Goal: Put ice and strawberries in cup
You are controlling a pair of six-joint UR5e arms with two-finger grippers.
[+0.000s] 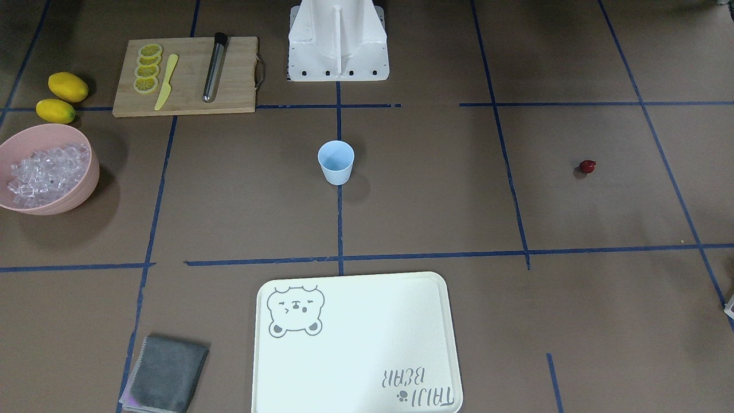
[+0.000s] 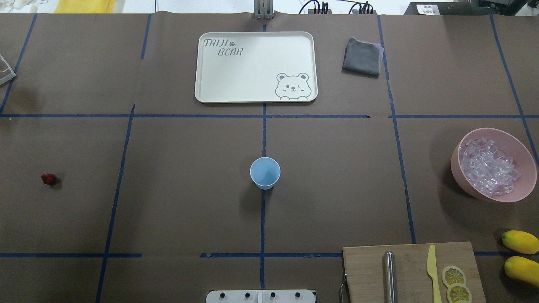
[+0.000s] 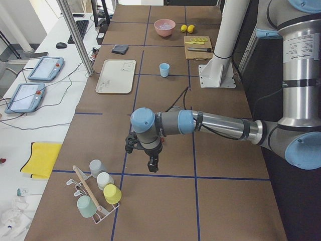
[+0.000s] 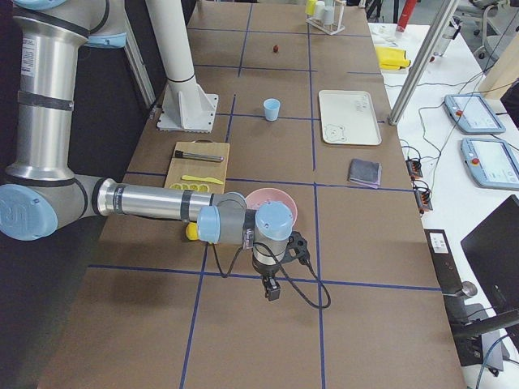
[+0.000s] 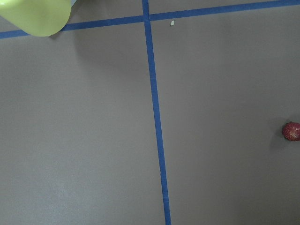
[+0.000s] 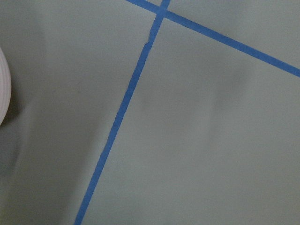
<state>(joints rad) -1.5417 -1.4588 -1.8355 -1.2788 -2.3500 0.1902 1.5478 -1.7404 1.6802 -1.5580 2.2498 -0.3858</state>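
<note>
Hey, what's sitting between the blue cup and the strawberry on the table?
Nothing. In the overhead view, only bare brown paper and one blue tape line lie between the cup and the strawberry.

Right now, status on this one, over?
Left gripper, right gripper hang over bare table, open or shut unclear. Cup empty, upright. Strawberry alone far left; ice in pink bowl. Nothing near cup.

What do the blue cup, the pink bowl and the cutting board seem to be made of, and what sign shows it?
The cup is probably plastic, matte: thin even rim, uniform pale blue. The pink bowl is likely plastic too, matte: smooth single-colour wall. The cutting board looks like wood or bamboo, unglossed: tan surface with faint grain.
</note>
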